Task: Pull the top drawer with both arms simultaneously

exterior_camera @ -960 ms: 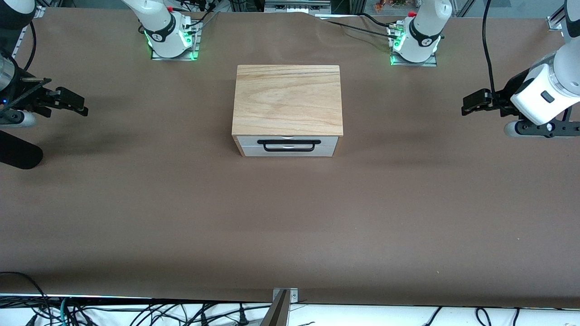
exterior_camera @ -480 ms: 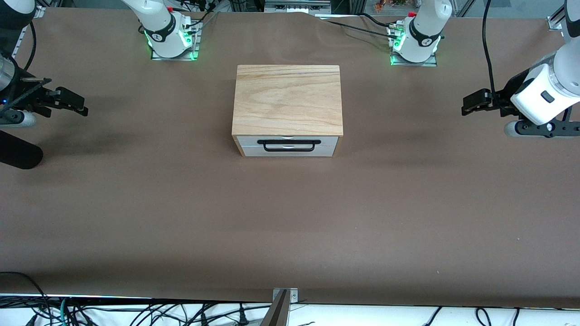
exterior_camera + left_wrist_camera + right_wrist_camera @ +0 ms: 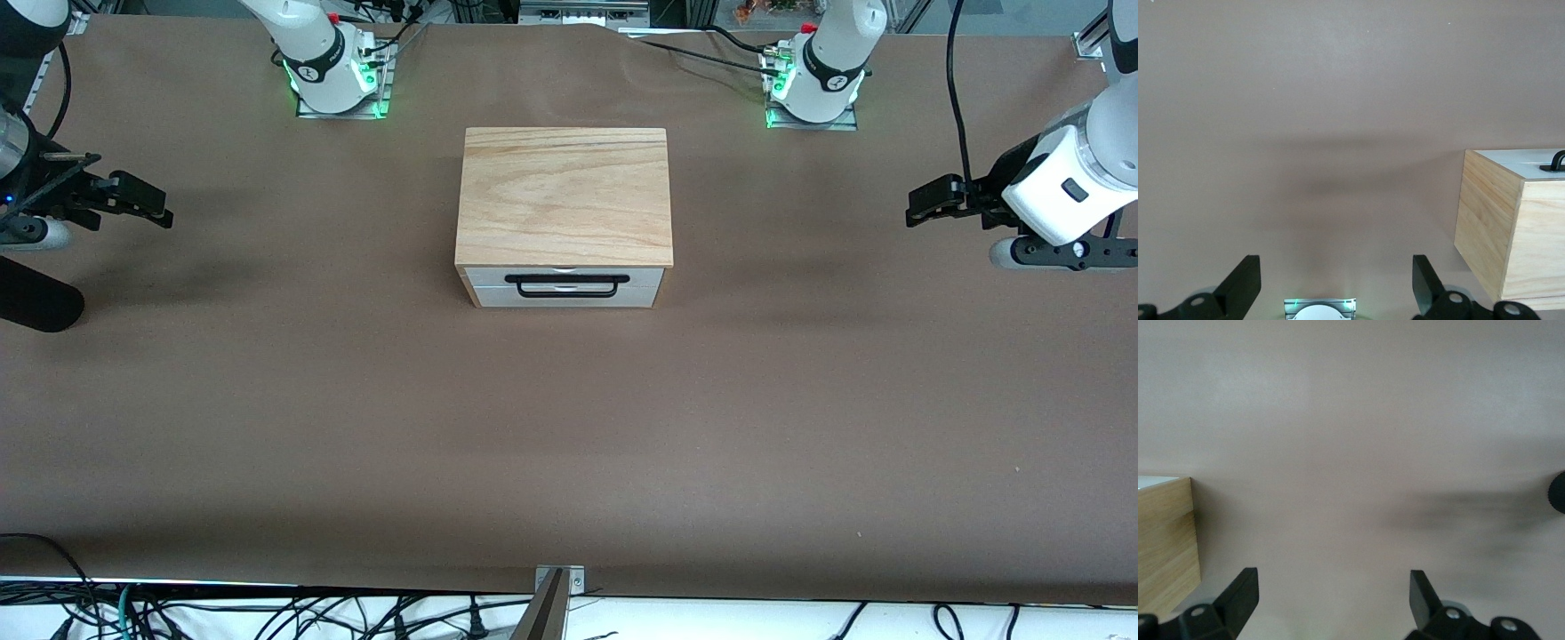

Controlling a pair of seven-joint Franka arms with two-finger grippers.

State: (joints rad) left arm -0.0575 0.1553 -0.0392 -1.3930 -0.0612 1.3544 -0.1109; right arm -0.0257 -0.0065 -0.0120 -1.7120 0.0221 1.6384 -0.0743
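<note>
drawer work has not begun: the top drawer (image 3: 565, 276) sits fully closed in the light oak cabinet (image 3: 564, 197) at the middle of the table (image 3: 569, 427), its white front and wide black bar handle (image 3: 562, 284) facing the front camera. both arms hang well apart from it, one at each end of the table. the left gripper (image 3: 929, 204) hovers over the table toward the left arm's end, its jaws released and spread wide, with nothing between them; its wrist view shows the two fingertips (image 3: 1245, 277) apart over bare brown table, with the cabinet's side and a corner of the handle (image 3: 1556, 160) off at the edge. the right gripper (image 3: 138, 200) hovers over the right arm's end of the table, jaws likewise released and empty, and its wrist view catches only a wooden corner of the cabinet (image 3: 1165, 540). this spread, mirrored stance looks like a start pose that keeps both arms clear of the cabinet. since the handle is wide, each gripper could probably take one end of the bar, so the next move likely calls for both to swing inward and down in front of the drawer, then pull evenly so it does not skew or drag the cabinet.
</note>
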